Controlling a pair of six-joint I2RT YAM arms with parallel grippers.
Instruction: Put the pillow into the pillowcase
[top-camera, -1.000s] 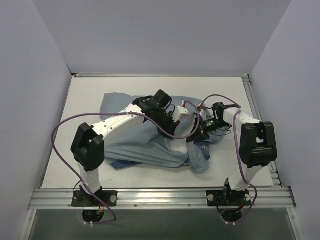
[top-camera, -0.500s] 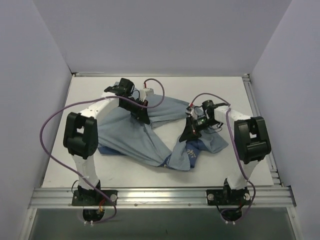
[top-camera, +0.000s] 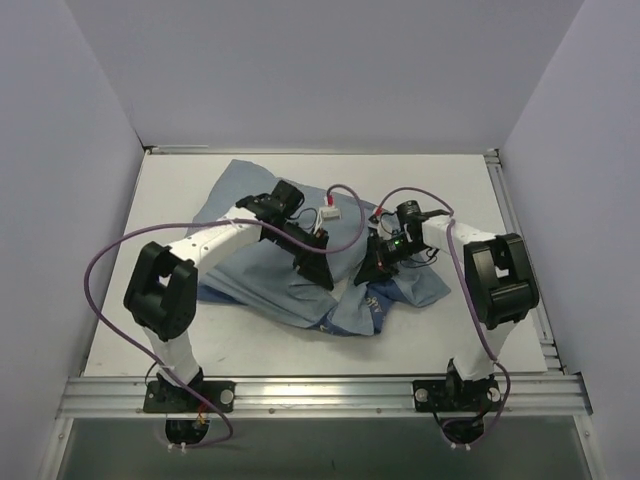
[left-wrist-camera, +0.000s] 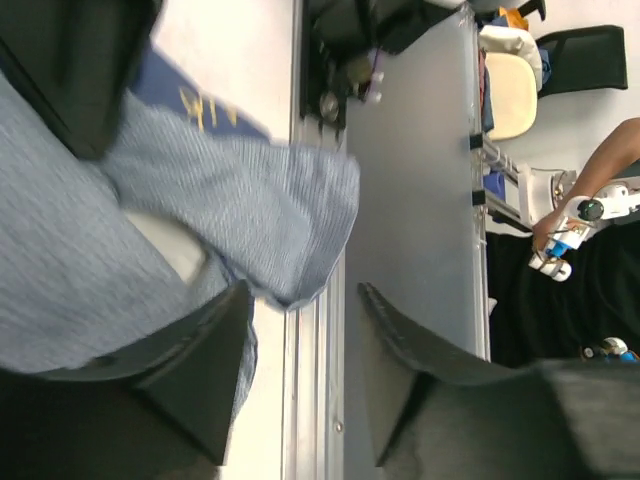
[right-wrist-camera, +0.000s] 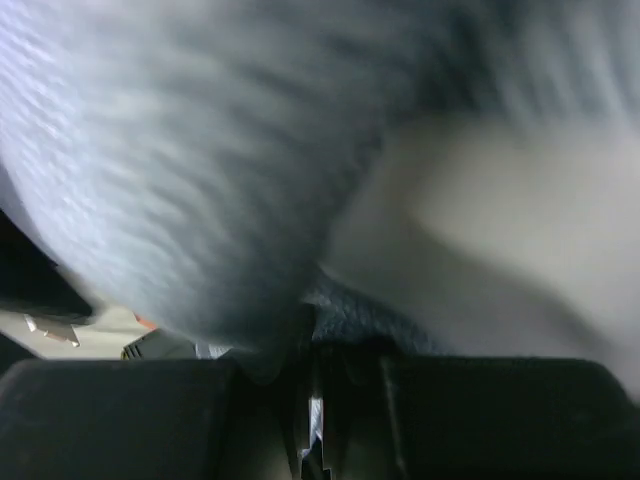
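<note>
Top external view: the table (top-camera: 470, 190) is being covered across its middle by the pillowcase (top-camera: 260, 285), which is lying crumpled with its pale blue face up. From above nothing is being shown of the pillow (left-wrist-camera: 172, 250). It is being glimpsed only in the left wrist view, as a white patch under the blue cloth, so it is judged to be inside or beneath the fabric near the table's centre.

Half a second earlier the cloth was being drawn out toward the far left by the left arm. Now the left gripper (top-camera: 322, 275) is being brought back to the middle, just beside the right gripper (top-camera: 370, 268), and the fabric is being let slump into loose folds, with one corner flung toward the far left. The right gripper is being shifted only slightly through all this.

In the left wrist view the fingers (left-wrist-camera: 205, 370) are being held spread; a drooping fold is hanging at their tips but is not being pinched. In the blurred right wrist view the fingers (right-wrist-camera: 150, 420) are being pressed almost together, seemingly on a pinch of cloth.

One hold is thus being given up, and a fresh grip on the opening is probably being needed before the case is pulled further over the pillow.
</note>
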